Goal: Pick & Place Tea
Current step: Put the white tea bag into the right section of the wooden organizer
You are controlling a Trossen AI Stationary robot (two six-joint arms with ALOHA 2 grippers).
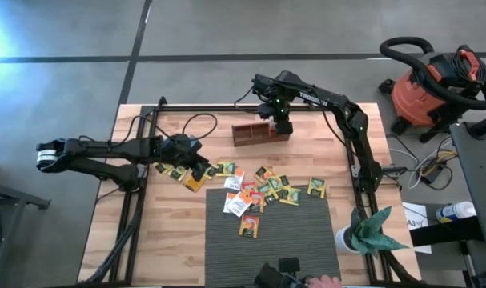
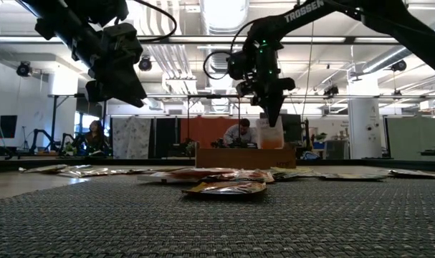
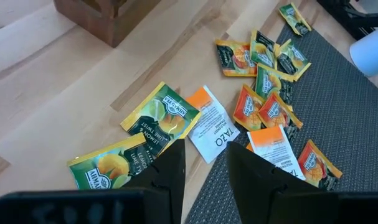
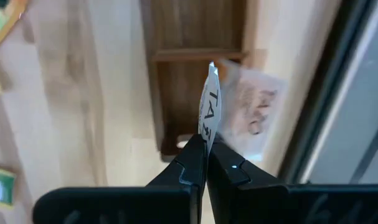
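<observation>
- A white paper tea sachet with black lettering is hanging edge-on from the right gripper, whose fingers are pinching tight on its upper edge.
- That right gripper is hovering over the right end of the brown three-compartment wooden tray at the far side of the table; in the low view the sachet is dangling just above the tray.
- The remaining yellow-green, orange and white tea sachets are lying scattered across the middle, where the light wooden table is meeting the dark grey woven mat.
- The left gripper is hovering with its fingers parted and gripping nothing, above the yellow-green sachets at the left end of the scatter.
</observation>
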